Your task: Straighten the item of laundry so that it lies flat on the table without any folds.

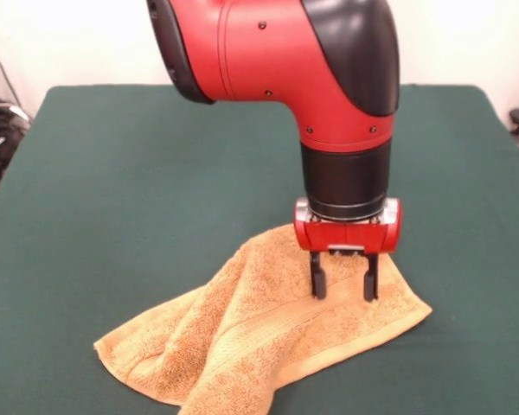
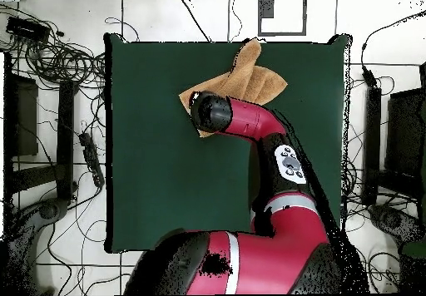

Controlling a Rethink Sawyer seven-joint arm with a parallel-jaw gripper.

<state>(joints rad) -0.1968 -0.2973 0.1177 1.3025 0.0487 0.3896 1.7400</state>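
Observation:
The item of laundry is an orange-tan towel, rumpled on the green table near its front edge. A thick fold runs diagonally across it down to the front corner, and a woven band shows along that fold. My gripper stands upright over the towel's right part, open, with both black fingertips pressing on the cloth and only flat cloth between them. In the overhead view the towel lies at the table's top edge, one corner reaching past it. The arm hides the gripper there.
The red arm stretches over the right half of the table in the overhead view. Cables and dark equipment lie on the floor around the table. More cables show at the left of the front view.

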